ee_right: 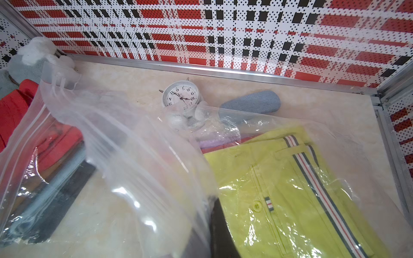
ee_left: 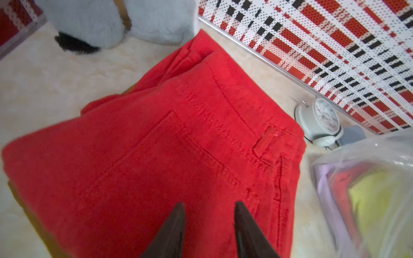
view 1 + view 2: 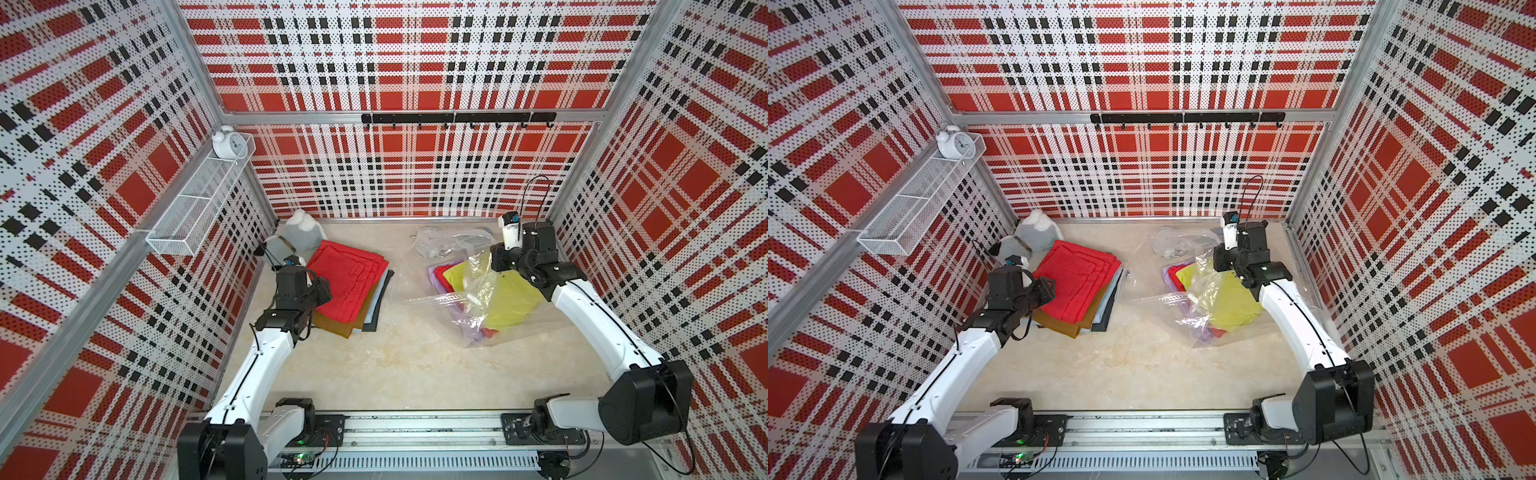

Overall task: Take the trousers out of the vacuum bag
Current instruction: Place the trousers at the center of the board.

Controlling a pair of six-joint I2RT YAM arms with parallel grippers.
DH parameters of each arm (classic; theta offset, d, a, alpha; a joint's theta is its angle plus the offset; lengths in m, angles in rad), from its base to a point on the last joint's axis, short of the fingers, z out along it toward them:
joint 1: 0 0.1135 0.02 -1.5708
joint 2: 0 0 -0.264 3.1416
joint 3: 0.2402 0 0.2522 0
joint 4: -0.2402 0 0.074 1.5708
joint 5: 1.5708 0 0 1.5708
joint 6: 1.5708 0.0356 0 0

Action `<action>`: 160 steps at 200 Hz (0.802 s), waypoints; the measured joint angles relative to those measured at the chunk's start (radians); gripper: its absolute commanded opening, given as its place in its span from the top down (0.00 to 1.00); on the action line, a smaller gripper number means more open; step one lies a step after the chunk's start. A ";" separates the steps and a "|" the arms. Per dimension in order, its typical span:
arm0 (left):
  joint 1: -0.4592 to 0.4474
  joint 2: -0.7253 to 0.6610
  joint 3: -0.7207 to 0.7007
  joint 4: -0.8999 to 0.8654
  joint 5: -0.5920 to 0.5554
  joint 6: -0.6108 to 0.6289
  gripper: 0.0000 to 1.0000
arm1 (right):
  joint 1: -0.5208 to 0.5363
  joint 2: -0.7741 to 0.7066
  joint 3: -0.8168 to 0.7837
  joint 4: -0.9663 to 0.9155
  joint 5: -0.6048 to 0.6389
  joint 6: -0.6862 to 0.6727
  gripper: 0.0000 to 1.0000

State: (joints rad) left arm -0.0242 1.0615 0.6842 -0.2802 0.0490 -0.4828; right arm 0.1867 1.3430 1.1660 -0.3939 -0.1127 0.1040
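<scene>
The table [image 3: 415, 361] is a pale beige, marbled sheet edged with aluminium rails. The walls [image 3: 415, 62] on three sides are perforated panels printed in red, black and white plaid. The bag [image 3: 440, 300] lies crumpled on the robot's right half of the table. A black hook rail [image 3: 457, 118] runs along the wall behind the bag. On the wall far to the bag's left hangs a white mesh shelf [image 3: 195, 210] with a white clock [image 3: 227, 143] at its far end. Just behind the bag, on the table, lies a second clock [image 1: 182, 96] with black numerals round its dial, and a grey case [image 1: 250, 102] beside it. Inside the bag, yellow-green trousers [image 1: 279, 189] lie over lilac and red pairs. Their waistband carries navy, white and red stripes, and a small striped tab [image 1: 269, 203] sits by the button. Left of the bag and outside it, a stack [image 3: 351, 286] has red trousers [image 2: 178, 145] over brown, light blue and charcoal ones, with a plush toy [image 3: 301, 235] beyond. The left gripper [image 2: 210, 207] hovers over the red pair, jaws released. The right gripper [image 1: 220, 223] is clenched on the bag's film, which rises to it
</scene>
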 measured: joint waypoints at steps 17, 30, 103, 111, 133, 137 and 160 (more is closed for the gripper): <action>0.001 0.000 -0.077 0.050 0.001 -0.039 0.60 | 0.000 0.000 0.000 -0.003 0.001 0.000 1.00; -0.008 0.001 -0.120 0.081 0.000 -0.065 0.60 | 0.000 0.000 0.000 -0.004 0.001 0.000 1.00; -0.054 -0.003 -0.156 0.165 -0.048 -0.140 0.57 | 0.000 0.000 0.005 -0.008 0.000 -0.001 1.00; -0.072 -0.002 -0.137 0.156 -0.060 -0.136 0.55 | 0.000 0.000 0.006 -0.009 0.000 -0.001 1.00; -0.152 0.028 -0.037 0.139 -0.088 -0.103 0.50 | 0.000 0.000 0.010 -0.016 -0.005 -0.002 1.00; -0.178 0.043 -0.008 0.138 -0.098 -0.090 0.50 | 0.000 0.000 0.013 -0.018 -0.007 -0.002 1.00; -0.334 0.140 0.152 0.143 -0.144 -0.040 0.47 | 0.000 0.000 0.038 -0.028 -0.023 -0.008 1.00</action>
State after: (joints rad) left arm -0.3584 1.2015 0.8360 -0.1371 -0.0952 -0.5224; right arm 0.1867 1.3430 1.2041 -0.4221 -0.1360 0.0956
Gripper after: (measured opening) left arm 0.517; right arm 0.040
